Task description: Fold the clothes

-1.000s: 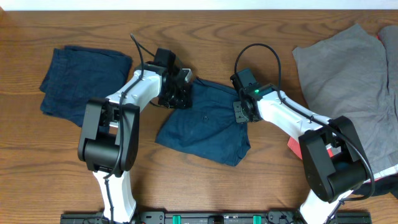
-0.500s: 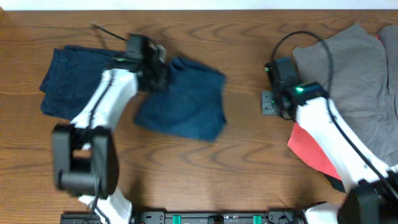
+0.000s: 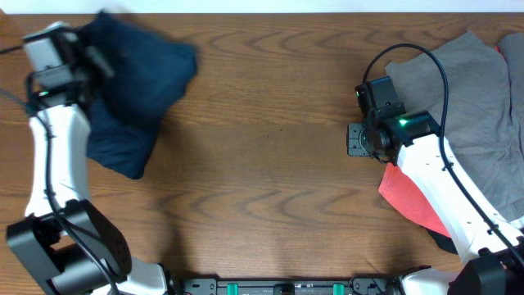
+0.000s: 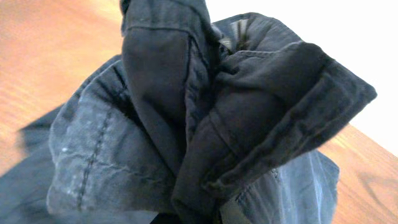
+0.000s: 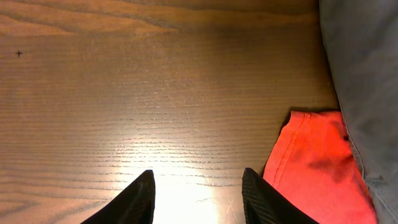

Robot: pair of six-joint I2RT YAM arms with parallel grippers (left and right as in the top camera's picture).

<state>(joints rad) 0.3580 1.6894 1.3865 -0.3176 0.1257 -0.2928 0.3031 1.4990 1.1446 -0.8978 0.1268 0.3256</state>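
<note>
My left gripper [image 3: 92, 56] is at the table's far left, shut on a dark blue garment [image 3: 135, 78] that hangs bunched from it. In the left wrist view the garment [image 4: 205, 118] fills the middle of the frame and hides the fingers. Dark blue cloth below it [image 3: 119, 147] reaches the table; I cannot tell whether it is the same garment or the folded pile that lay here. My right gripper [image 3: 358, 139] is open and empty above bare wood, and in the right wrist view [image 5: 198, 180] it hangs just left of a red garment [image 5: 311, 162].
A grey garment [image 3: 467, 90] lies spread at the right, also in the right wrist view [image 5: 367, 74], partly over the red garment [image 3: 409, 192]. The wooden table [image 3: 262, 164] lies between the arms. The table's back edge runs along the top.
My left gripper has carried the dark blue garment from the table's middle to the far left. My right gripper let go of it and pulled back to the right, then stayed put.
</note>
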